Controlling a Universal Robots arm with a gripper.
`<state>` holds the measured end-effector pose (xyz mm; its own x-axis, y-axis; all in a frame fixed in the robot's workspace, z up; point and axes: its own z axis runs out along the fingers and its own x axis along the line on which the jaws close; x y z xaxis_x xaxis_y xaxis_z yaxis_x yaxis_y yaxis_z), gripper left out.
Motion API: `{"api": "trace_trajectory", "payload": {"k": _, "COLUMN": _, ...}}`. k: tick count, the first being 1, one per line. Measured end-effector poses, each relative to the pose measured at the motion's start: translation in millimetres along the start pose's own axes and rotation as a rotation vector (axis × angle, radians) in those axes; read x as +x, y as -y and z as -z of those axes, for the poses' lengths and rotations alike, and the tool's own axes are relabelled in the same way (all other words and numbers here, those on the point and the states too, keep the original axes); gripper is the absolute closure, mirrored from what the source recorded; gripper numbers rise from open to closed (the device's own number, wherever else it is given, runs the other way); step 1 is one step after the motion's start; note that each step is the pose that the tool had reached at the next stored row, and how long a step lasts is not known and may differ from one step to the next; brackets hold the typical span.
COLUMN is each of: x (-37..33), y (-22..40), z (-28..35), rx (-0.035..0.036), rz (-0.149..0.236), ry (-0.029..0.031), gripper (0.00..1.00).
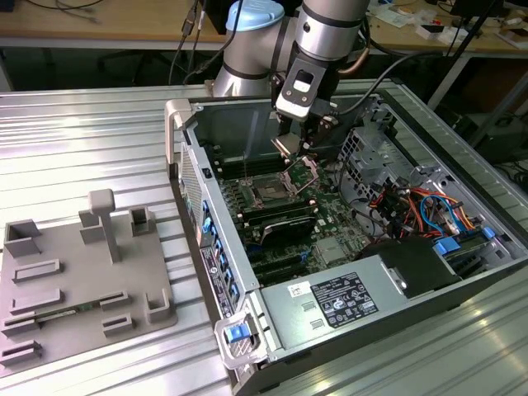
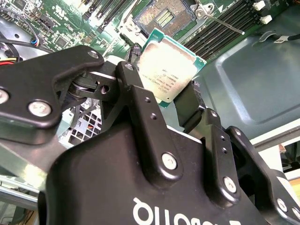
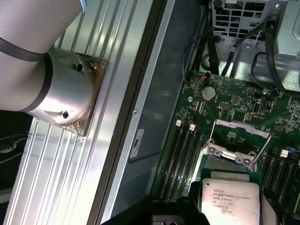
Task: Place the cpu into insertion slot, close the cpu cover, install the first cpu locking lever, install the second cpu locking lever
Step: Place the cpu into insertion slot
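Grey-silver on top and green at the rim, the cpu (image 2: pixel 171 70) is pinched between your gripper's (image 2: pixel 161 89) two black fingers (image 2: pixel 140 108), which press on opposite edges of it. You are holding it in the air above the slot (image 2: pixel 164 16), near it but apart from it, printed face up toward both wrist cameras.

The slot lies uncovered, so you can see its gold contact field. The cover (image 1: pixel 304 172) stands raised just beside the slot, hinged along one of the slot's edges. In the second wrist view, a thin metal lever (image 2: pixel 224 23) angles away from a corner of the slot and crosses over the memory slots (image 2: pixel 243 14) that run alongside it.

In the exterior view your gripper hangs just over the slot, inside the open case (image 1: pixel 191 157). A grey plate (image 1: pixel 82 280) with raised blocks lies well apart from the slot, outside the case on the ribbed metal table (image 1: pixel 82 140).
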<state>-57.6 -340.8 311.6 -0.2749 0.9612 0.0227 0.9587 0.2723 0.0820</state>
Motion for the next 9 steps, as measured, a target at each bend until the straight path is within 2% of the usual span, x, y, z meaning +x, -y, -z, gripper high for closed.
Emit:
{"api": "trace_trajectory", "payload": {"k": 3, "x": 0.0, "y": 0.2, "z": -2.6, "rx": -0.0004, "rz": -0.015, "ry": 0.0013, "gripper": 0.45}}
{"api": "trace_trajectory", "payload": {"k": 9, "x": -0.3, "y": 1.4, "z": -17.5, "rx": -0.0032, "rz": -0.158, "ry": 0.0130, "gripper": 0.45}}
